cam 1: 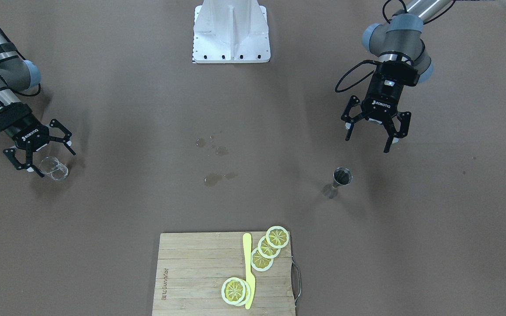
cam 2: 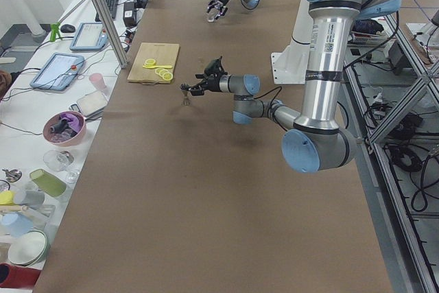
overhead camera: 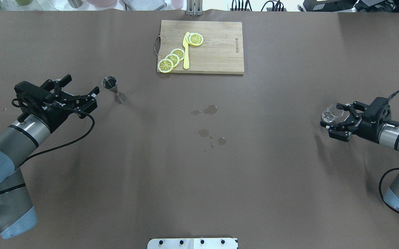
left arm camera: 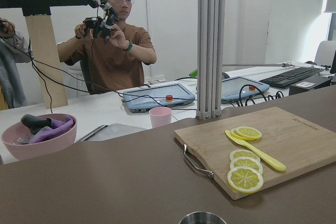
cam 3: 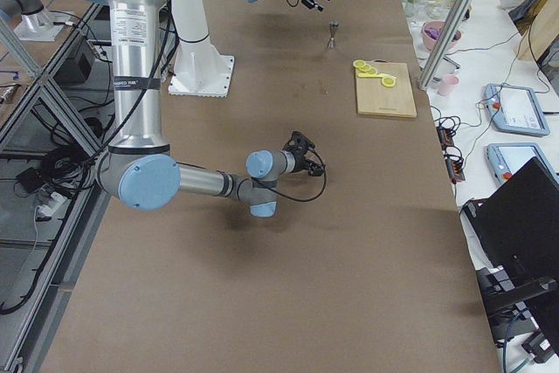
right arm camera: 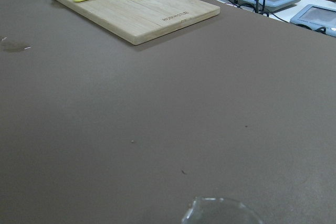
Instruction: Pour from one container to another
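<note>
A small steel jigger point(cam 1: 340, 179) point(overhead camera: 110, 84) stands upright on the brown table. My left gripper point(cam 1: 367, 144) point(overhead camera: 83, 84) hovers just short of it, jaws spread wide and holding nothing. The left wrist view catches only the jigger's rim point(left arm camera: 202, 217) at its bottom edge. At the other side of the table sits a clear glass point(cam 1: 54, 168) point(overhead camera: 329, 112). My right gripper point(cam 1: 58, 164) point(overhead camera: 331, 116) is open with its fingers on either side of the glass, apart from it. The glass rim point(right arm camera: 220, 212) shows low in the right wrist view.
A wooden cutting board point(cam 1: 191, 272) point(overhead camera: 216, 48) with lemon slices point(cam 1: 268, 248) and a yellow knife point(cam 1: 248, 267) lies at the table's far edge. Small water puddles point(cam 1: 213, 177) point(overhead camera: 210, 110) mark the table's middle. The robot's white base point(cam 1: 231, 30) is at the near edge.
</note>
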Robot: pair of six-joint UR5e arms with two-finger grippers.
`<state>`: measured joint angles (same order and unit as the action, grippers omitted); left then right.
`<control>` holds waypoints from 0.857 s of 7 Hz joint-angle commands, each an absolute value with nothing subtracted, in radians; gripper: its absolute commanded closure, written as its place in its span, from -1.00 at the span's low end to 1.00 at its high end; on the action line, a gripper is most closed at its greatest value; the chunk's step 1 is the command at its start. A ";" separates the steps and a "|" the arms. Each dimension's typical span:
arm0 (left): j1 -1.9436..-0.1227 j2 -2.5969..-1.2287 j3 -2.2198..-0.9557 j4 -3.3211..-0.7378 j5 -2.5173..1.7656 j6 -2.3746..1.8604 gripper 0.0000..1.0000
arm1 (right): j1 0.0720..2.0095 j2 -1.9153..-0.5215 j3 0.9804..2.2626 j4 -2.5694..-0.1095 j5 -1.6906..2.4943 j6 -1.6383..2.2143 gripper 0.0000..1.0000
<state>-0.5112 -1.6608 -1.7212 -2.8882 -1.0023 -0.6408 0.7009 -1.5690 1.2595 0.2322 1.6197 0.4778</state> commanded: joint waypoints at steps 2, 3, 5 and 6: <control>-0.636 -1.611 -1.914 -2.578 -1.152 -0.640 -0.96 | 0.794 -1.572 1.266 0.215 1.696 0.477 -1.00; -0.711 -1.608 -1.934 -2.519 -1.307 -0.640 -0.96 | 0.872 -1.563 1.270 0.183 1.773 0.480 -1.00; -0.974 -1.615 -1.855 -2.438 -1.817 -0.627 -0.96 | 0.992 -1.551 1.302 0.096 1.897 0.482 -1.00; -1.027 -1.609 -1.824 -2.436 -1.916 -0.611 -0.96 | 1.012 -1.557 1.351 0.036 1.940 0.482 -1.00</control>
<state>-0.9218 -1.6099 -1.8707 -2.4531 -1.7210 -0.6266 0.9684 -1.5553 1.3042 0.1029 1.8802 0.4810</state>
